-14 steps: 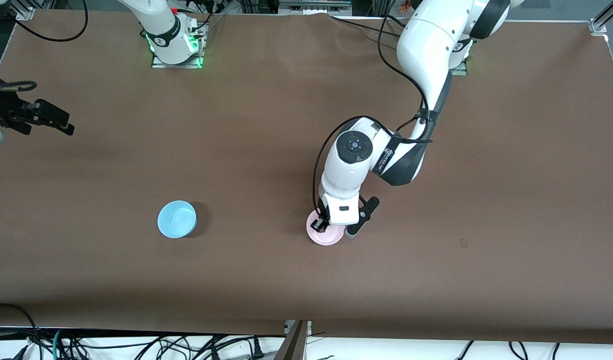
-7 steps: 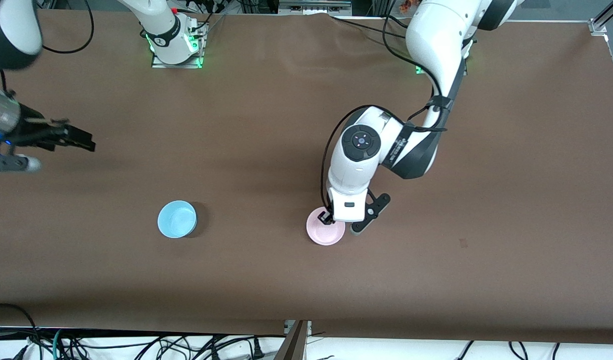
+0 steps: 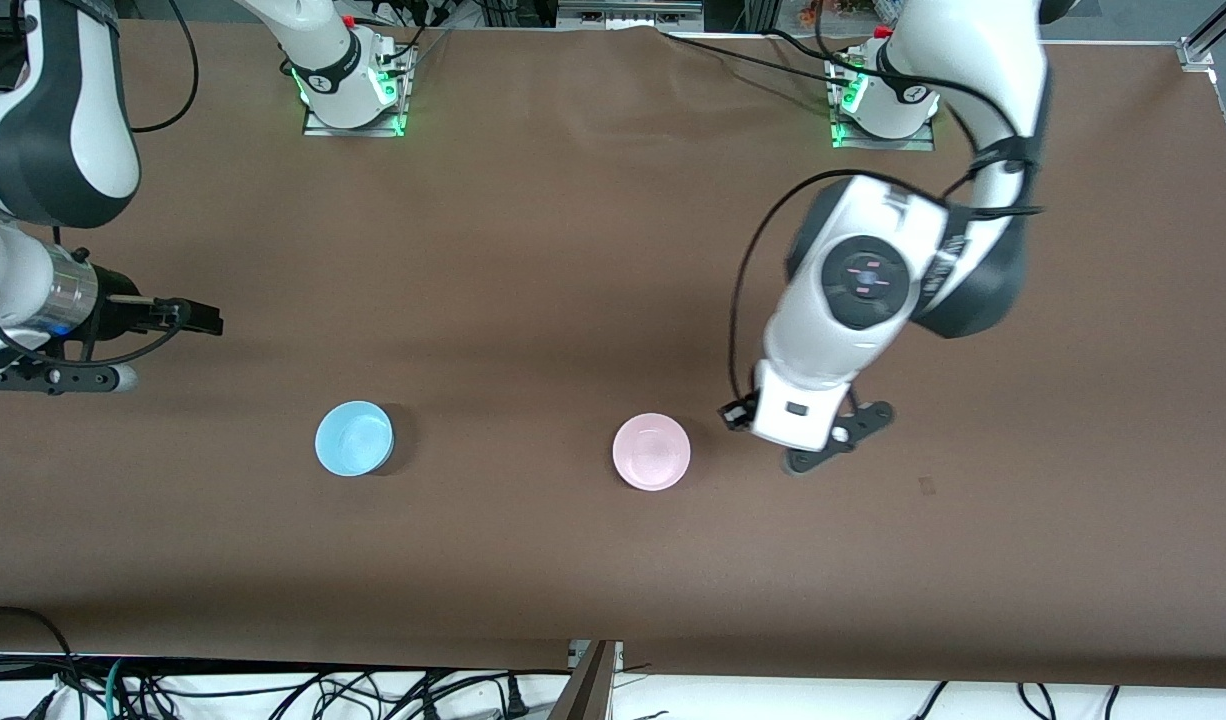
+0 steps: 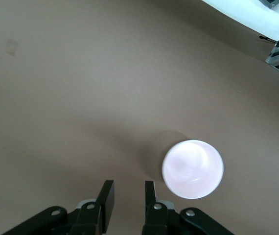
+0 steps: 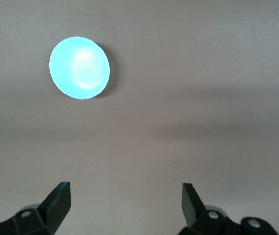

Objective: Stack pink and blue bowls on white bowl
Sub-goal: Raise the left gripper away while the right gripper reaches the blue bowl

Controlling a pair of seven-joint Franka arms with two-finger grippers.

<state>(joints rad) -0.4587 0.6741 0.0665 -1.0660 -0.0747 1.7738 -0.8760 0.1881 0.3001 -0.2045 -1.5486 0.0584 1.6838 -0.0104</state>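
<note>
While no white bowl shows on its own anywhere on the table, the stack's base cannot be confirmed; it may sit under the pink one, but that cannot be told. Over the right arm's end of the table hangs the right gripper [image 3: 205, 320], its fingers spread wide and empty. The blue bowl [image 3: 354, 438] stands upright on bare table, toward the edge nearest the front camera, well apart from that gripper. Further along the same edge sits the pink bowl [image 3: 652, 451], also upright and untouched. Just beside it, toward the left arm's end, hovers the left gripper [image 4: 128, 190], its fingers parted by a narrow gap with nothing between them.

What remains, by my judgement, is the blue bowl. It is the deeper of the two, so a pinch on its rim could tilt it or let it slip. Set down off-centre, it might shove the pink bowl aside. With the left arm so close, the two arms might also collide.
</note>
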